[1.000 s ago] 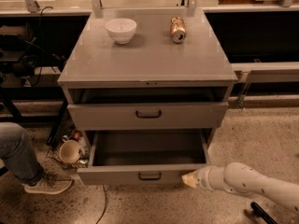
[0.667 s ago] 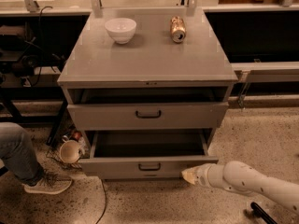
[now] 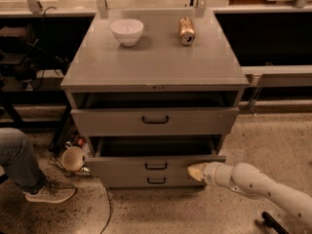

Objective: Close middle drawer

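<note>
The gripper (image 3: 197, 171), lower right, touches the right end of the middle drawer (image 3: 122, 166), which stands slightly pulled out at lower centre. The gripper is shut. Farther back, a bowl (image 3: 127, 31) and a can (image 3: 185, 31) sit on the cabinet top (image 3: 156, 65).

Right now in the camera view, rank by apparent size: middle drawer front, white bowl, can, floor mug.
1. The middle drawer front, with the end effector at its right end.
2. The white bowl.
3. The can and the mug look about alike, so they are left unranked.
</note>
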Tool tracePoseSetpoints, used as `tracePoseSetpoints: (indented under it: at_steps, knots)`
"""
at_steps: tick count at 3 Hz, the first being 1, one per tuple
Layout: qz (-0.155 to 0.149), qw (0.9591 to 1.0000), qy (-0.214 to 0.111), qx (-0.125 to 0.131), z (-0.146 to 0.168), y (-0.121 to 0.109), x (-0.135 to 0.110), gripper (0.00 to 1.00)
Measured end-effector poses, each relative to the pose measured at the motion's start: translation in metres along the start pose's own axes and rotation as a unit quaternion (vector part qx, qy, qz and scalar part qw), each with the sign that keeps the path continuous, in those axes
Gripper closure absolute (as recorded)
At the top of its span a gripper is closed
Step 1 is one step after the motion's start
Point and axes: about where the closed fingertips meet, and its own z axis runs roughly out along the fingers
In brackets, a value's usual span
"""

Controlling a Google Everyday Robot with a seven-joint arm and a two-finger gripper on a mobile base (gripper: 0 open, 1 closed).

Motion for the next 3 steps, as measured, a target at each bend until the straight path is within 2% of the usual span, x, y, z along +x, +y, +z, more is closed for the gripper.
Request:
tracePoseSetpoints:
  at_steps: [1,2,3]
  knots:
    - [-0.002,0.9999,-0.011,-0.001,0.004,-0.004,-0.007,1.0]
    - [-0.006,0.9987,-0.05,-0.004,0.019,-0.018,-0.031,1.0]
    - [-0.006,0.9987,-0.05,-0.004,0.019,-0.017,-0.031,1.0]
